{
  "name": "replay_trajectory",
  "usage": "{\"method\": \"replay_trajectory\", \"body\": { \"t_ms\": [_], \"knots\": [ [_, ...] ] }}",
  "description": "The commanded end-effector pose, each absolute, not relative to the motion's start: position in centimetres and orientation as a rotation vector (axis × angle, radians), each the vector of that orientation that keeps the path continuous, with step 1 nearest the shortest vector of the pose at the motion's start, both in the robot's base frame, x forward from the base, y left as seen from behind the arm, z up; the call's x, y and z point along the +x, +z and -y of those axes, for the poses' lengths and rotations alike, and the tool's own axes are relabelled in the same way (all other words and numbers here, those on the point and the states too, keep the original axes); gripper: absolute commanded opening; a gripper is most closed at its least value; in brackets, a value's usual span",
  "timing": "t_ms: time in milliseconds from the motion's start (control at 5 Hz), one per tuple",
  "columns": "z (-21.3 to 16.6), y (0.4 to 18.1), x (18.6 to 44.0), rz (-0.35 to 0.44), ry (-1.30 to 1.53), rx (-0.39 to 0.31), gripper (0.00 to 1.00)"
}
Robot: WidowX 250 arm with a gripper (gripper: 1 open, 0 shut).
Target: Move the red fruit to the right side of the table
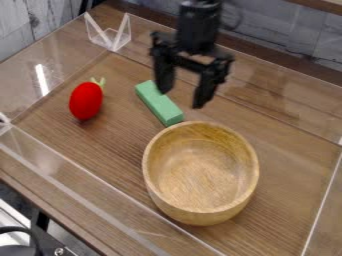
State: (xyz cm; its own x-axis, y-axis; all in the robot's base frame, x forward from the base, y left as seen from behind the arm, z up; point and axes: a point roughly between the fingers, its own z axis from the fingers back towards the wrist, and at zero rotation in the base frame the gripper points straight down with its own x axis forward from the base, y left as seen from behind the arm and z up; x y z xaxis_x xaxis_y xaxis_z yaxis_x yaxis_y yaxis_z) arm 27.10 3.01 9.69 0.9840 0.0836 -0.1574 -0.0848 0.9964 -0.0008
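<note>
Overhead, open hand (185, 85) above green block (158, 102); red fruit (86, 100) left, wooden bowl (202, 170) near.

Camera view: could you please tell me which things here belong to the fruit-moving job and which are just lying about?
Belongs to the job:
- red fruit
- table
- gripper, jaws open

Just lying about:
- green block
- wooden bowl
</note>
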Motion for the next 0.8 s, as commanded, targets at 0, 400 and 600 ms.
{"method": "replay_trajectory", "body": {
  "t_ms": [0, 400, 600],
  "knots": [
    [-6.9, 11.4, 26.0, -0.057, 0.129, 0.010, 1.00],
    [-13.7, 11.0, 23.9, 0.003, 0.216, 0.020, 1.00],
    [-14.7, 10.0, 23.8, 0.017, 0.262, 0.022, 1.00]
  ]
}}
